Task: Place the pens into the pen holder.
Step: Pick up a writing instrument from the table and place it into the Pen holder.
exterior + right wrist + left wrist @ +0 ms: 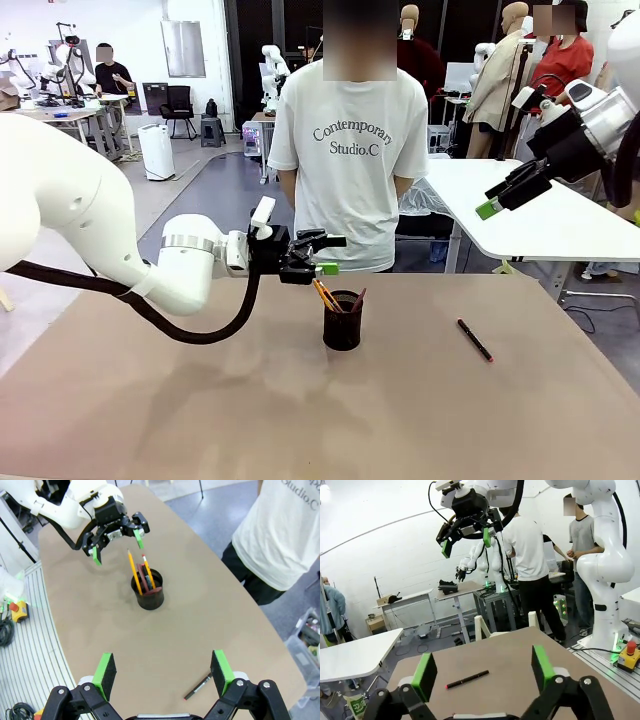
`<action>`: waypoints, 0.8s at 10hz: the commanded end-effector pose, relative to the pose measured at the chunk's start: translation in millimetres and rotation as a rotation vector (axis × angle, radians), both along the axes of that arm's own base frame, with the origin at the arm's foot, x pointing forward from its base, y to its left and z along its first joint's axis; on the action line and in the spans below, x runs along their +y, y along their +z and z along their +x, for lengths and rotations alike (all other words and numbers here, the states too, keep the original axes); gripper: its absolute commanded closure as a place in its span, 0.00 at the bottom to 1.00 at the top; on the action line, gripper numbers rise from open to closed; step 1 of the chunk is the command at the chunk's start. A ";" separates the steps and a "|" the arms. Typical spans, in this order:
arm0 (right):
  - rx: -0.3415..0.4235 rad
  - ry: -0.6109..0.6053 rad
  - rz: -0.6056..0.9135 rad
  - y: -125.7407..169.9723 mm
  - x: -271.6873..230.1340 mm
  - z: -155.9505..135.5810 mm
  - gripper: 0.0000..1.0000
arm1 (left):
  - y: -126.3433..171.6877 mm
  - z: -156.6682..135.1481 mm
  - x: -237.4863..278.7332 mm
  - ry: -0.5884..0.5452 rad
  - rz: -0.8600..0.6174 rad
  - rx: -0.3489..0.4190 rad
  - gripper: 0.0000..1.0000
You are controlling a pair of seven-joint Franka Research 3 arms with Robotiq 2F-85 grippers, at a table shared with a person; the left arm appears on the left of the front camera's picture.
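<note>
The black mesh pen holder (342, 322) (148, 594) stands mid-table. Two yellow-orange pencils (324, 294) (133, 569) and reddish-brown and dark pens lean inside it. The black pen with red tip (475, 340) (466, 679) (198, 686) lies flat on the table, to the right of the holder. My left gripper (330, 254) (483, 672) (118, 548) is open and empty, just above and left of the holder's rim. High at the right, my right gripper (505, 192) (163, 670) (465, 542) hangs open and empty, well above the table.
A person in a white T-shirt (350, 160) stands at the far edge, behind the holder. The brown table (200, 420) is bare around the holder and the pen. A white table (540, 215) stands beyond, at the right.
</note>
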State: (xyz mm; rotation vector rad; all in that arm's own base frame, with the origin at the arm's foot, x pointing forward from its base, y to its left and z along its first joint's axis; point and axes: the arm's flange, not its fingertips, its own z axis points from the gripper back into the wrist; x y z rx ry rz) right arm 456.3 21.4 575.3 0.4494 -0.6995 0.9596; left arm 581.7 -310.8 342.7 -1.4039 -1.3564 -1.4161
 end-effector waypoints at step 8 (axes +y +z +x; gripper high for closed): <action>-0.001 0.003 0.004 1.2 -0.5 -0.1 0.00 | 8.8 0.1 20.3 0.013 0.041 -0.012 0.00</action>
